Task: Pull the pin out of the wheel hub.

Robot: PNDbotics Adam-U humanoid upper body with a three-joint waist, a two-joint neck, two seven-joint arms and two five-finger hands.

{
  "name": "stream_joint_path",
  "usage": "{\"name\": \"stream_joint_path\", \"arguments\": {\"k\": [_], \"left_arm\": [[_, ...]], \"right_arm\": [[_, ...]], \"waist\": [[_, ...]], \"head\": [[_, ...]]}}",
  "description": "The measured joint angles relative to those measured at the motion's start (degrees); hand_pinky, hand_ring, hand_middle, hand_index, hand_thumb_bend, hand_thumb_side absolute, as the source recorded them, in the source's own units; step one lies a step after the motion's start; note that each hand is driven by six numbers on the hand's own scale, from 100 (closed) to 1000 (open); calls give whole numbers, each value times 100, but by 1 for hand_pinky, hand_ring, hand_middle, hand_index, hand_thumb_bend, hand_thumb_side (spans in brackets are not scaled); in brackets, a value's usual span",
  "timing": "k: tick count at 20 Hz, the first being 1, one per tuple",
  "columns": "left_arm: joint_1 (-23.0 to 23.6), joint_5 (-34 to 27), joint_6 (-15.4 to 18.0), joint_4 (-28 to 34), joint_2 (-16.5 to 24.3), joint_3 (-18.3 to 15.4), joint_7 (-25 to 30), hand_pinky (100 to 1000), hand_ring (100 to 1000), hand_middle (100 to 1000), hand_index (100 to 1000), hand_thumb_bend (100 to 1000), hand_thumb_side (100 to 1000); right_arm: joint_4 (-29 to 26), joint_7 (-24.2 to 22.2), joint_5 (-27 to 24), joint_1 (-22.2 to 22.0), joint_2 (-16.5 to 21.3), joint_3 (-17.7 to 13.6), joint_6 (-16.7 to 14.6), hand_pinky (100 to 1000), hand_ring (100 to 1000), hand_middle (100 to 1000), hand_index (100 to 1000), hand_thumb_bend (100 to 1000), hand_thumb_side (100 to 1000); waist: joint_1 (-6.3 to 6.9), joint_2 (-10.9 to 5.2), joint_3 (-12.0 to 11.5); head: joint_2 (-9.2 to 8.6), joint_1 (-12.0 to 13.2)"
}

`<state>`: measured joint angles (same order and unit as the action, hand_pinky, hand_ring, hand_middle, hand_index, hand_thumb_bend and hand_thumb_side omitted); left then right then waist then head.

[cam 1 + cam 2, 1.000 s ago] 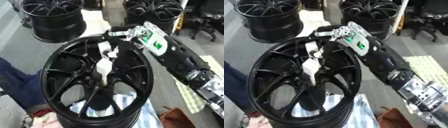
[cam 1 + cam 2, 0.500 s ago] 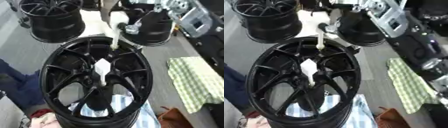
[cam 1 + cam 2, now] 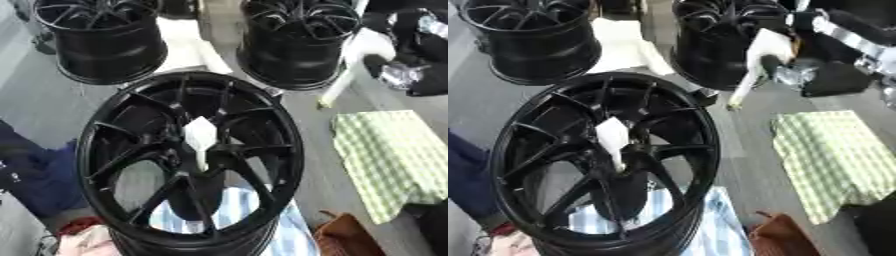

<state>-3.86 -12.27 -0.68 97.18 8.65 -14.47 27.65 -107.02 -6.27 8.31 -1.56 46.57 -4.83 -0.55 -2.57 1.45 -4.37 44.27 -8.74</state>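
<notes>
Left to right: the wheel hub [image 3: 188, 160] is lying flat, with a white piece [image 3: 199, 142] standing upright in a bolt hole beside its centre. The white pin [image 3: 747, 80] is hanging clear of it, up and to the right, long axis slanting down-left, tip pointing between the hub rim and the checked cloth [image 3: 833, 160]. The right hand [image 3: 785, 70] is carrying it, fingers [image 3: 773, 64] seemingly wrapping its thick upper end. The left hand isn't showing, so the right is nearer.
</notes>
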Motion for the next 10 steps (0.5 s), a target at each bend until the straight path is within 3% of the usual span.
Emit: {"name": "stream_joint_path", "arguments": {"k": [1,5,8,10], "left_arm": [[-7,0,0,0,-1,-10,-12,685,1000,654,808,100,848],[-27,0,-13,2,-5,-27,-40,685,1000,654,808,100,847],[-32,-1,-22,4,-5,-44,-67,685,1000,654,808,100,848],[-33,-1,-27,4,-5,-59,-74,685,1000,654,808,100,848]], "right_arm": [[283,239,141,-164,-249,-144,133,808,794,881,953,322,605],[1897,1767,72,-466,-1172,-858,675,783,775,872,936,479,593],[3163,3359,-703,-605,-1606,-1282,841,767,758,854,922,521,586],[3759,4241,-1283,-687,-1771,-1359,763,757,747,843,912,520,585]], "waist": [[7,0,-1],[37,0,-10],[33,0,-17],[32,-3,-16]], "head": [[0,1],[0,7],[0,25],[0,42]]}}
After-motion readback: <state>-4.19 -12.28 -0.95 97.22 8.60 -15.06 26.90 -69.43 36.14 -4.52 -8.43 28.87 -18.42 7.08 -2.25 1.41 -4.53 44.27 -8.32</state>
